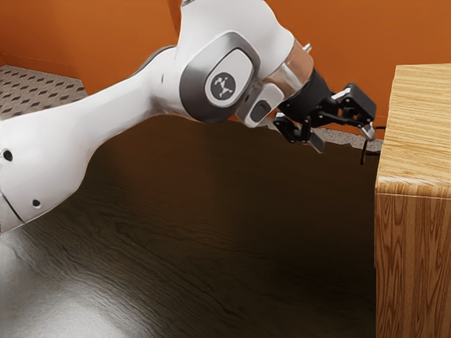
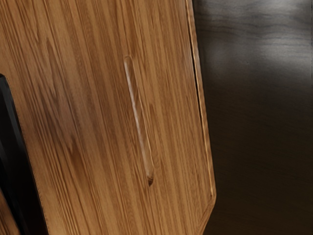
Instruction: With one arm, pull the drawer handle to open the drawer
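Dark tabletop point(image 1: 211, 282), orange wall point(image 1: 106, 35) — jaws apart, empty, near the half-cropped wooden cabinet point(image 1: 416, 211) — drawer handle point(image 2: 139, 122) faint against grain

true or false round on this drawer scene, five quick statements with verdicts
1. The handle is a long slim bar on the drawer front. True.
2. The gripper is shut on the handle. False: its fingers stand apart, open.
3. The cabinet is painted white. False: it shows wood grain.
4. The table under the arm is dark. True.
5. The wall behind the arm is blue. False: it is orange.
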You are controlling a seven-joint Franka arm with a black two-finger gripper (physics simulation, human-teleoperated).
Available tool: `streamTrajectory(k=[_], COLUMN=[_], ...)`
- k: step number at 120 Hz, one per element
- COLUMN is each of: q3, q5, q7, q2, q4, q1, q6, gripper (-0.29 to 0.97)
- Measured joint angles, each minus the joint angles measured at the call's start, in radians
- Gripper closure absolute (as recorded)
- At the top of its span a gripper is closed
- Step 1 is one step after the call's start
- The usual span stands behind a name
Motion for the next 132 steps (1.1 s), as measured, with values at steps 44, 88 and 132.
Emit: streamTrajectory(k=[44,88,132], q3=[-0.022,-0.328,-0.317], q5=[0.046,0.062,0.068], q7=[0.006,0.005,-0.367], q2=[-0.013,-0.258,-0.507], q4=[-0.047,-0.221,0.047], q1=[0.054,0.506,0.535], q6=[0.003,-0.090,-0.702], gripper=[-0.02,0.41,0.05])
